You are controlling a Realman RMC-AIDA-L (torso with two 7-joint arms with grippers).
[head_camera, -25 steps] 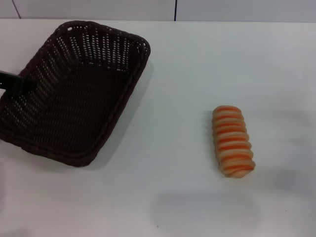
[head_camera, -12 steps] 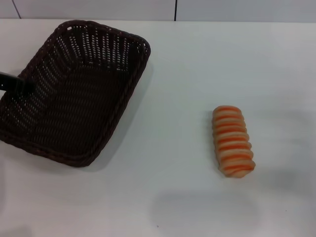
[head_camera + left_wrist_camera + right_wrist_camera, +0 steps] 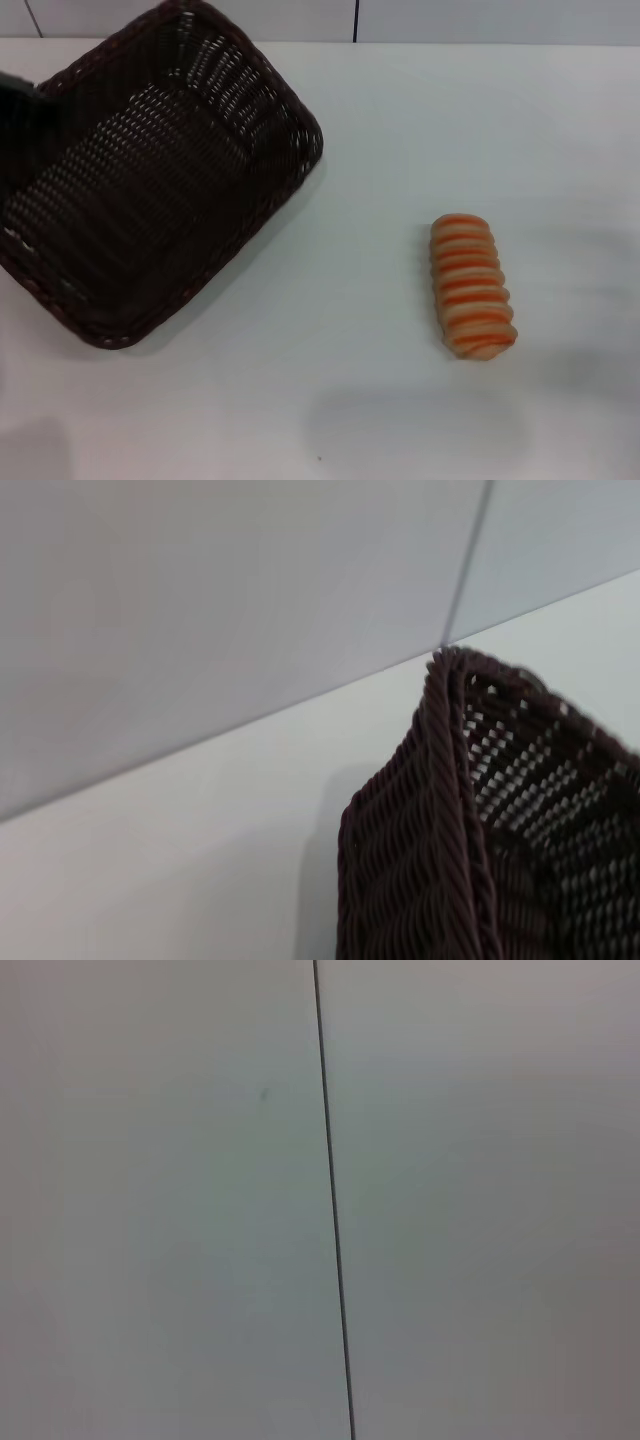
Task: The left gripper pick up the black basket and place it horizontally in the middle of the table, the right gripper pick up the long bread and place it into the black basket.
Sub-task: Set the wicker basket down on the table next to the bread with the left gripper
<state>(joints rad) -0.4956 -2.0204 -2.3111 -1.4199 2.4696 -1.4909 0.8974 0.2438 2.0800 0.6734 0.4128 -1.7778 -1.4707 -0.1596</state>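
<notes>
The black basket (image 3: 150, 190) sits tilted, apart from the long bread (image 3: 472, 286).

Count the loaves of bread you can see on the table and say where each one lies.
1. The long bread lies on the white table, on the robot's right side, apart from the black basket at the left. Nothing shows inside the basket.

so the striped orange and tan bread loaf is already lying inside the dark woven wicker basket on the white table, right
Not right. The striped orange and tan bread loaf lies on the bare white table, well apart from the dark woven wicker basket, which holds nothing. The head view shows it.
</notes>
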